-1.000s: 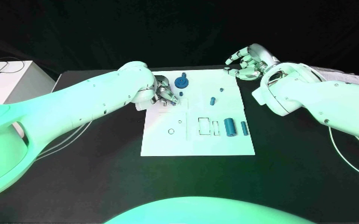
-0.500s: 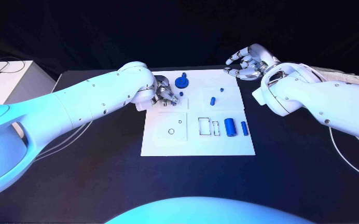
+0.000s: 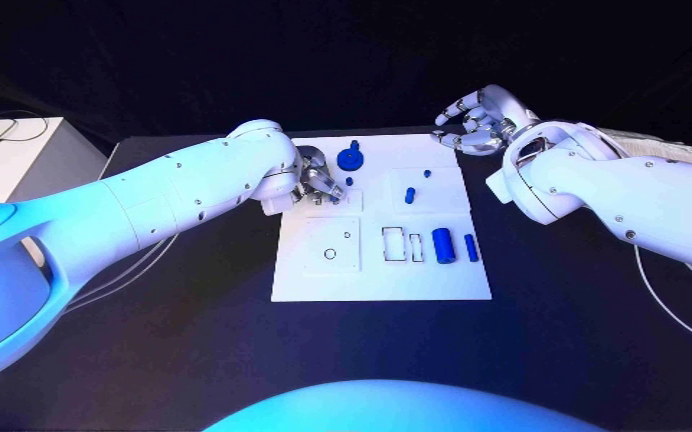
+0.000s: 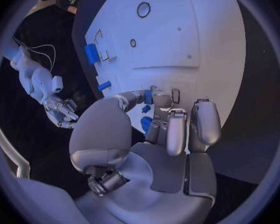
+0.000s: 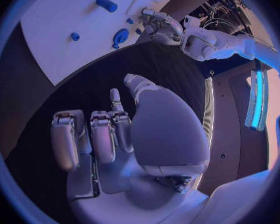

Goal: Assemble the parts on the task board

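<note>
White board (image 3: 382, 267) lies mid-frame on the black counter (image 3: 173, 352). Left hand (image 3: 320, 184) rests at the board's upper left corner, fingers (image 4: 154, 100) pinched on a small blue part (image 4: 147, 97). Right hand (image 3: 476, 120) hovers off the board's upper right corner, fingers (image 5: 102, 134) curled in, holding nothing. Blue knob (image 3: 351, 160) near top edge; blue cylinder (image 3: 443, 245) at lower right.

Black table (image 3: 173, 352) under everything, dark backdrop (image 3: 346, 32) behind. White box (image 3: 43, 157) off the table's left edge, perhaps with a thin cable (image 3: 18, 122) on top.
</note>
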You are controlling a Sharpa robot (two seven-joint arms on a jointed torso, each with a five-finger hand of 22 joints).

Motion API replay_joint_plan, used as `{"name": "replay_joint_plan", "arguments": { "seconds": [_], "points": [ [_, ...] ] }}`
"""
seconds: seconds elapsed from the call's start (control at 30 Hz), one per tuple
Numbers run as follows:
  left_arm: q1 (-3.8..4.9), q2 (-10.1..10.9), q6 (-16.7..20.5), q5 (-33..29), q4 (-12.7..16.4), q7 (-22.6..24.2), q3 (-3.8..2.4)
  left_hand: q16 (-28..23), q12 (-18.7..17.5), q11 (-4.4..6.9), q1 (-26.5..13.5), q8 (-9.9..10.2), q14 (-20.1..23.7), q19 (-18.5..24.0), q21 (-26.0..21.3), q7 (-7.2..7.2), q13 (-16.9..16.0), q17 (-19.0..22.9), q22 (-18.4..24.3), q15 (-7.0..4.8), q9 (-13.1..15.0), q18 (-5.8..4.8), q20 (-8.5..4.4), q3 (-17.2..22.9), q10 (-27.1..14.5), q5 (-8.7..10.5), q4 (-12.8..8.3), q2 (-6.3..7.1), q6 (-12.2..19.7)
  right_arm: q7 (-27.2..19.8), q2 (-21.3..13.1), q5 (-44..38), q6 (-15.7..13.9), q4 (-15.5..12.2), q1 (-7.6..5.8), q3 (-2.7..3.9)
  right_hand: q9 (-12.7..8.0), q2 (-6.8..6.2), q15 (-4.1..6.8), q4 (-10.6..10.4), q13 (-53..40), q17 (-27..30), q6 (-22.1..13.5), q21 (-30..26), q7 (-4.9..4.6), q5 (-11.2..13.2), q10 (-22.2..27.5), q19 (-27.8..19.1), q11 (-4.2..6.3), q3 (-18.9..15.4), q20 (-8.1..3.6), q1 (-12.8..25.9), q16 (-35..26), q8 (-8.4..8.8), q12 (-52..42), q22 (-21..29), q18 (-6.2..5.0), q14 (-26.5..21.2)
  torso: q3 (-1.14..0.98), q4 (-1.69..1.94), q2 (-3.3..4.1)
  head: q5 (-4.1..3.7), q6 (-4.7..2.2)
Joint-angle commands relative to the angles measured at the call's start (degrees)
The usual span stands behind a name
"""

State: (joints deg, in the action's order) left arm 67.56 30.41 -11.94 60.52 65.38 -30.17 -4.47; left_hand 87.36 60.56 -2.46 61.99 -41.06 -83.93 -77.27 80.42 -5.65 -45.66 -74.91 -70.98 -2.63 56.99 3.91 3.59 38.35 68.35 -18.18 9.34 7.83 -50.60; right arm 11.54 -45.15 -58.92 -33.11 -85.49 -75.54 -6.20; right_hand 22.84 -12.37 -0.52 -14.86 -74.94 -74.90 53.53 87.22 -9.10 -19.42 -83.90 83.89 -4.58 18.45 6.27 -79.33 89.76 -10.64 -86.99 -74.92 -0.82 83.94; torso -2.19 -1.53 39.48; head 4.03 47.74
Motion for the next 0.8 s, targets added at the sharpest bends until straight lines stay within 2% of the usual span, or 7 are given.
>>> {"name": "replay_joint_plan", "arguments": {
  "seconds": [0.03, 0.5, 0.8],
  "points": [
    [-0.56, -0.22, -0.01, -0.77, 0.09, -0.22, 0.32, -0.25, -0.33, 1.02, 1.46, 18.12, -4.49, 0.38, -0.18, -0.47, 0.08, -11.20, 0.07, 0.49, -0.08, 0.51, 0.13, 12.15, -1.42, -0.30, -11.81, -1.33, -0.10, -0.16, 0.01, -0.49, 0.76, -0.05, 0.03, 0.02, 0.09, -0.02, 0.52, -0.18, -11.69, -14.04, -0.50, -0.14, 0.07, -0.18, -2.84, 4.71, 0.34, 0.28, -0.40, 0.64, -0.15, -0.23, 0.21, -12.84, 0.06, 5.80, -0.02, 0.01, 0.03, 0.05, -0.01],
    [-0.58, 0.02, 2.90, 0.99, 0.88, 0.18, 0.20, -0.12, 0.10, 1.03, 1.42, 18.41, -4.56, 0.20, 0.04, -0.46, -0.26, -11.35, -0.26, 0.51, -0.11, 0.47, 0.17, 13.02, -0.95, -0.32, -12.35, -1.50, -0.66, -0.19, 0.15, -0.49, 0.83, 0.03, 0.23, 0.01, 0.09, -0.02, 0.52, -0.18, -11.69, -14.04, -0.50, -0.14, 0.07, -0.18, -2.84, 4.71, 0.34, 0.28, -0.40, 0.64, -0.15, -0.23, 0.21, -12.84, 0.06, 5.80, -0.02, -0.01, 0.07, 0.18, 0.07],
    [-0.59, 0.00, 3.50, 1.56, 1.19, 0.25, 0.04, -0.06, 0.25, 1.04, 1.39, 18.45, -4.59, 0.06, 0.16, -0.45, -0.42, -11.43, -0.47, 0.50, -0.09, 0.43, 0.17, 13.15, -0.79, -0.37, -12.48, -1.48, -0.78, -0.17, 0.10, -0.49, 0.83, -0.03, 0.28, 0.01, 0.14, -0.04, 0.52, -0.23, -11.67, -14.03, -0.56, -0.23, 0.07, -0.20, -2.82, 4.67, 0.34, 0.31, -0.41, 0.69, -0.15, -0.25, 0.23, -12.77, 0.03, 5.79, -0.04, -0.06, 0.02, 0.17, 0.28]
  ]
}}
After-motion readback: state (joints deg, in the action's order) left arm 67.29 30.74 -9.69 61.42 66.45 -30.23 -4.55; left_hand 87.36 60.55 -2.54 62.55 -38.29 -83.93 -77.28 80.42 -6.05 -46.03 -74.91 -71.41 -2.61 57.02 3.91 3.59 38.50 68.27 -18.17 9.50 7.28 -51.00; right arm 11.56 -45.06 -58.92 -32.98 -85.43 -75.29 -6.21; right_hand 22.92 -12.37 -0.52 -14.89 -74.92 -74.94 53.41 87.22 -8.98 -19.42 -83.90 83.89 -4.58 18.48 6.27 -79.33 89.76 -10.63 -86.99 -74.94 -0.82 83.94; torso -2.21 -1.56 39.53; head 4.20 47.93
